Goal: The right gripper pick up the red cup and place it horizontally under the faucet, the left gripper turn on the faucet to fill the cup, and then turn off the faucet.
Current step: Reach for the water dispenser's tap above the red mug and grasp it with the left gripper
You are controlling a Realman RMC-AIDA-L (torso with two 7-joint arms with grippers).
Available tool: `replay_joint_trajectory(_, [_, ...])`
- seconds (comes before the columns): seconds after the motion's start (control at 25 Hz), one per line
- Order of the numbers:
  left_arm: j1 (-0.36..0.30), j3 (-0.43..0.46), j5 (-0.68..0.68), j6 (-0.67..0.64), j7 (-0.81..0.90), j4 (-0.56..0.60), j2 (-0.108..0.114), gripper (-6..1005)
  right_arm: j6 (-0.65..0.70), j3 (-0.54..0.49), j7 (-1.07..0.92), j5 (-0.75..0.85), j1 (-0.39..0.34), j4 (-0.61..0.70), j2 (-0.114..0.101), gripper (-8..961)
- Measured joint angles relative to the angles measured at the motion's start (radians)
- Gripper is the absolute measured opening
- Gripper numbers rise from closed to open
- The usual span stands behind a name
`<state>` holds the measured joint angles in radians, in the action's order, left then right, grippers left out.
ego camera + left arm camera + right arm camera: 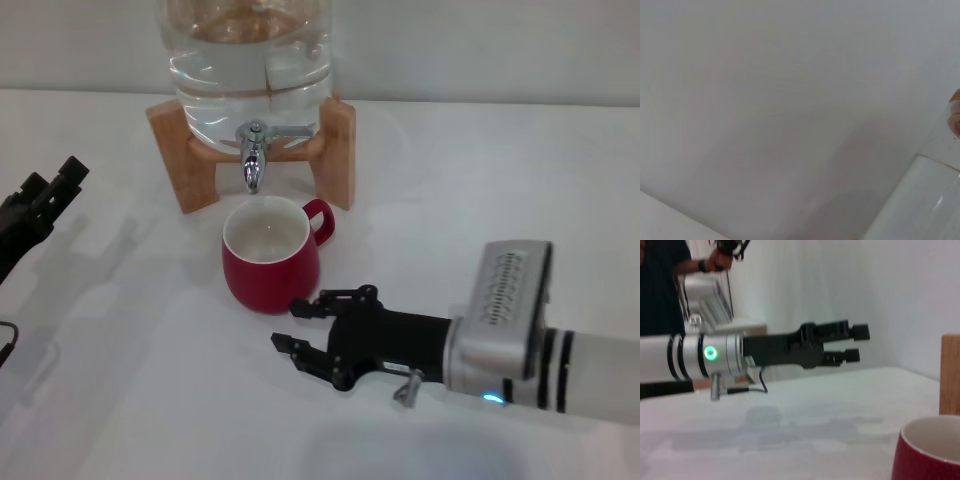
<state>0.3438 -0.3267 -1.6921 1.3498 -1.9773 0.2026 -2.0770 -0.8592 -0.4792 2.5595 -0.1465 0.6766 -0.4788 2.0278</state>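
Upright on the white table [120, 400], directly beneath the chrome faucet [254, 158] of the glass water jar [250, 60] on its wooden stand [340, 150]: the red cup [272, 256], white inside, handle turned toward the stand. Just short of it, fingers spread and empty: the right gripper [290, 328]. Well apart at the table's left edge, raised, fingers slightly parted, holding nothing: the left gripper [860, 343].

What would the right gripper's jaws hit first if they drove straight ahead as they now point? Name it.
Probably the red cup. In the head view the right gripper, jaws open, points toward the cup's lower side, one fingertip almost at its base. Its line may pass just in front of the cup; depth is unclear. The left gripper sits far off.
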Motion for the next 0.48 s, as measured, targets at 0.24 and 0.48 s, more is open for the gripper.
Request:
replay_joint_trajectory(0.24, [-0.001,0.0,0.0,0.0,0.0,0.0,0.0,833,0.1,-0.028,0.01,0.001,0.014,-0.051,0.0,394])
replay_joint_trajectory(0.48, [-0.004,0.0,0.0,0.0,0.0,0.0,0.0,833,0.121,-0.054,0.011,0.002,0.014,-0.061,0.0,394])
